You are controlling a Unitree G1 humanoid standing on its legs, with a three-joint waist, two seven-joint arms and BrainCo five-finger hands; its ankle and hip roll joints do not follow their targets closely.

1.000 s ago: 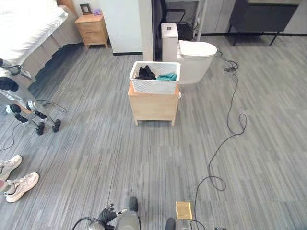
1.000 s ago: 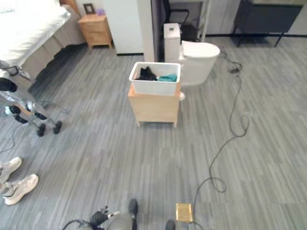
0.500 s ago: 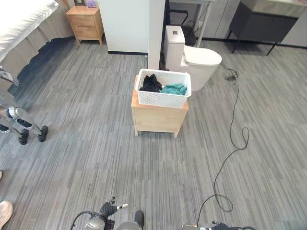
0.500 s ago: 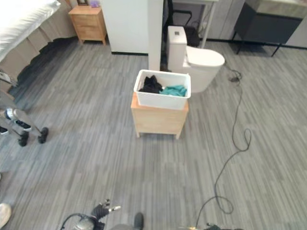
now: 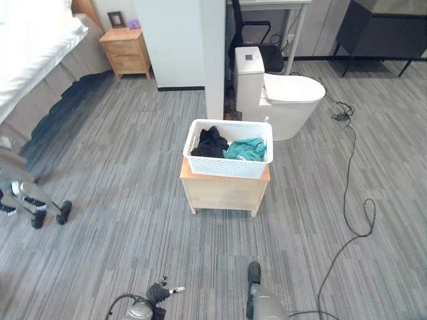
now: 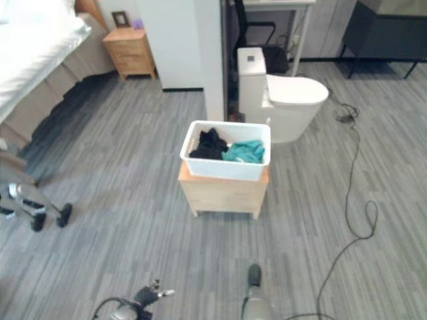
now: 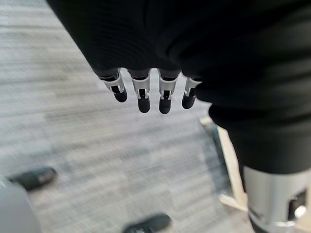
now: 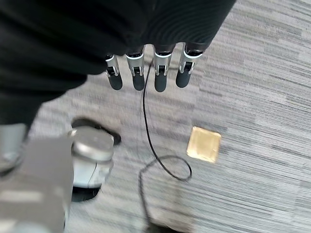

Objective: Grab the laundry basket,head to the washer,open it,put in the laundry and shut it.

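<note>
White plastic lattice forms the laundry basket (image 5: 229,157), which sits on top of a small wooden cabinet (image 5: 224,192) in the middle of the grey plank floor (image 5: 133,173), well ahead of the robot. Inside it lie a black garment (image 5: 209,143) on one side and a teal garment (image 5: 245,149) beside it, both heaped below the rim, so the load should ride without spilling once lifted. Raised on the cabinet, the basket stands at a height that likely spares the robot a deep bend to reach its rim. Behind it stand a white toilet (image 5: 283,100) and a white wall end (image 5: 213,53); a bed (image 5: 27,60) and a wooden nightstand (image 5: 125,52) lie off to the robot's left. The left robot hand (image 7: 146,92) hangs over bare floor with fingers straight and relaxed, holding nothing, and the right robot hand (image 8: 150,73) hangs the same way, empty, above a small tan square (image 8: 204,144) on the floor. Judging from this, the grab has not begun: both hands are kept free and low for the approach.
</note>
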